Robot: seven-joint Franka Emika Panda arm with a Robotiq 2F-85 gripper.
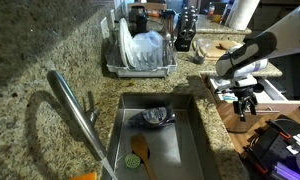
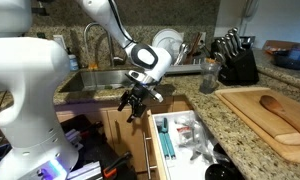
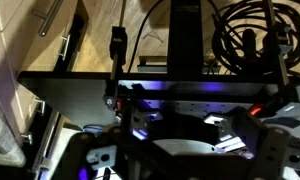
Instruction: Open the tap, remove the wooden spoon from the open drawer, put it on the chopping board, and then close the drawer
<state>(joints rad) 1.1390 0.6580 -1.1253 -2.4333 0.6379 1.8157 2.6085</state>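
My gripper (image 2: 136,103) hangs open and empty at the counter edge, just left of the open drawer (image 2: 182,140); it also shows in an exterior view (image 1: 246,101). The drawer has light wood sides and holds assorted utensils. A wooden spoon (image 2: 283,107) lies on the chopping board (image 2: 252,122) to the right. The steel tap (image 1: 74,109) slants over the sink (image 1: 190,135); I cannot tell if water runs. The wrist view is dark and shows cables, black equipment, cabinet drawers and the wooden floor.
A darker orange-brown spoon (image 1: 141,156) and a black packet (image 1: 153,118) lie in the sink. A dish rack (image 1: 140,52) stands behind it. A knife block (image 2: 233,62) stands behind the board. The robot's white base (image 2: 25,90) fills one side.
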